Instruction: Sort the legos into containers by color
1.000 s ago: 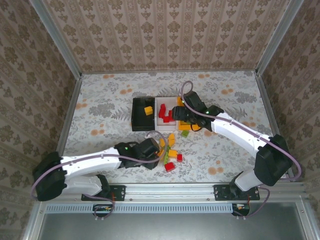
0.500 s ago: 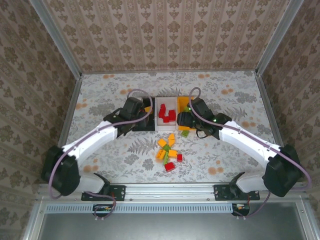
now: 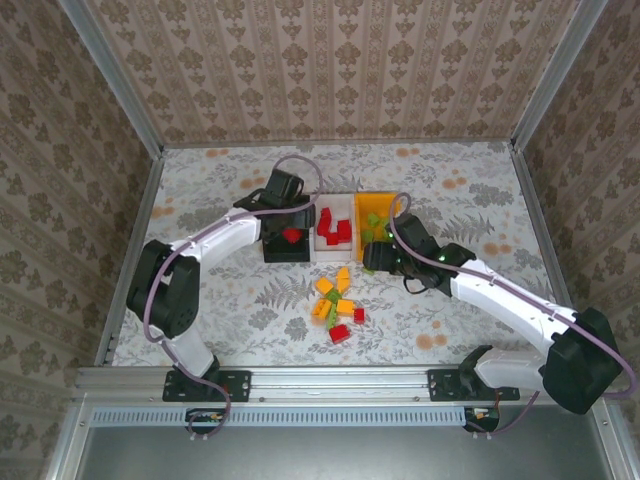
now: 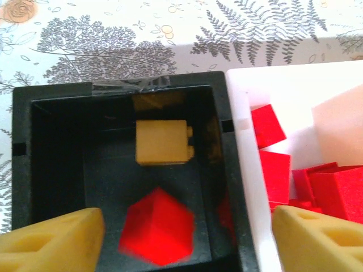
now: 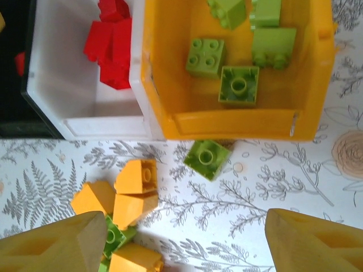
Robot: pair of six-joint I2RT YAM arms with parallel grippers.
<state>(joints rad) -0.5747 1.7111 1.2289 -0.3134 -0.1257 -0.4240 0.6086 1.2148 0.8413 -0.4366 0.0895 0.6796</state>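
My left gripper (image 3: 288, 218) hovers over the black bin (image 3: 270, 245) with its jaws open and nothing in them. Below them a blurred red brick (image 4: 156, 226) is inside that bin, near a yellow-orange brick (image 4: 163, 141). The white bin (image 3: 335, 250) holds several red bricks (image 3: 327, 222). Green bricks (image 5: 238, 85) lie in the orange-yellow bin (image 5: 238, 126). Open and empty, my right gripper (image 5: 187, 249) hangs above the table just in front of that bin. One green brick (image 5: 207, 159) lies ahead of it, and yellow-orange bricks (image 5: 136, 192) lie to its left.
A loose pile of yellow-orange, green and red bricks (image 3: 338, 300) lies on the patterned table in front of the bins. The three bins stand side by side mid-table. Metal rails and papered walls close in the table on all sides.
My left arm swung from the pile up to the black bin and opened, and a red brick now lies in that bin. My right gripper drew back from over the bins toward the pile.
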